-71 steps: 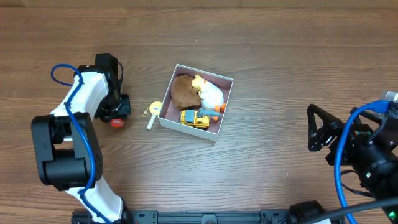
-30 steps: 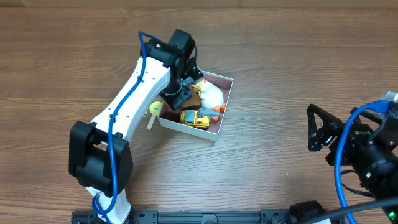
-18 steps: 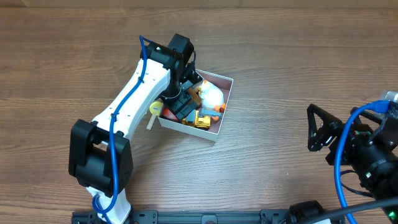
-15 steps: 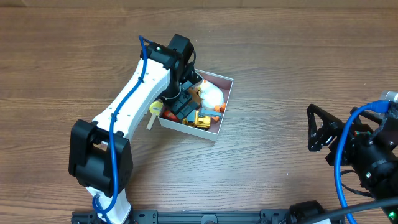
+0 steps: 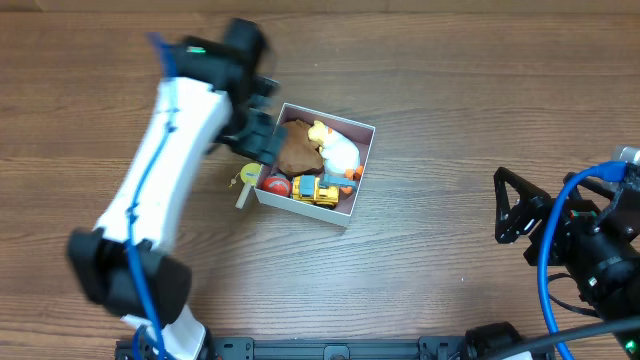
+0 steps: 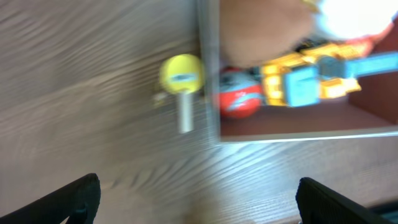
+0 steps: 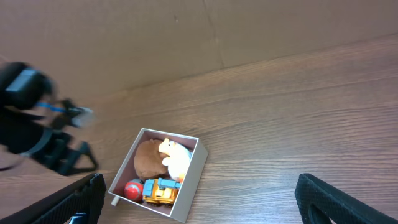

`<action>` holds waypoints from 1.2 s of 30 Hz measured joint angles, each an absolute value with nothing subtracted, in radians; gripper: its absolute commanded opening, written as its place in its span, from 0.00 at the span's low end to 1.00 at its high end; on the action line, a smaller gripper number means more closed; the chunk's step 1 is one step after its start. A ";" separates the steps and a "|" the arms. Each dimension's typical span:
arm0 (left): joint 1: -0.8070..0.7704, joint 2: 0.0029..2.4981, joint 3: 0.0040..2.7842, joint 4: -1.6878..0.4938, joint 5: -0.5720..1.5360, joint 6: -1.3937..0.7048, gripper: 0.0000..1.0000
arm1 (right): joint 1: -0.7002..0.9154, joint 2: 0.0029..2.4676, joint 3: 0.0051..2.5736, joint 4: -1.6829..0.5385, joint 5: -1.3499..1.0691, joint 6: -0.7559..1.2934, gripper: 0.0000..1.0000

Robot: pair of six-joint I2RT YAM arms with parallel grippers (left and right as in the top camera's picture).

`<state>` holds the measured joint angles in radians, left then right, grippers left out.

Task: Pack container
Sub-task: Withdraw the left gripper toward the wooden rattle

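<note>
I see a brown wood-grain table [image 5: 450, 120]. The container [image 5: 300, 207] sits on it, and a small yellow-headed toy [image 5: 246, 180] with a pale handle lies just outside one wall.

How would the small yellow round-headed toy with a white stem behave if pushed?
Probably light and stiff: the yellow round-headed toy looks like small plastic. Lying flat on the wooden table, it would likely slide or pivot, not roll.

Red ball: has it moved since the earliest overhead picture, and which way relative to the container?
Yes. The red ball moved right, from the table left of the yellow toy into the container, beside the truck.
</note>
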<state>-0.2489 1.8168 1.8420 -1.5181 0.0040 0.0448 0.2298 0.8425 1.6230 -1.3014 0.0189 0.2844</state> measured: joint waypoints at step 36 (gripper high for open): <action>-0.052 1.787 1.431 -1.166 0.131 0.027 0.04 | 0.230 0.842 1.623 -1.301 0.019 0.284 1.00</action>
<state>-0.0521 1.7874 1.4315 -1.1660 0.1310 0.0269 0.2298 0.8425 1.6230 -1.3010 0.0193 0.2844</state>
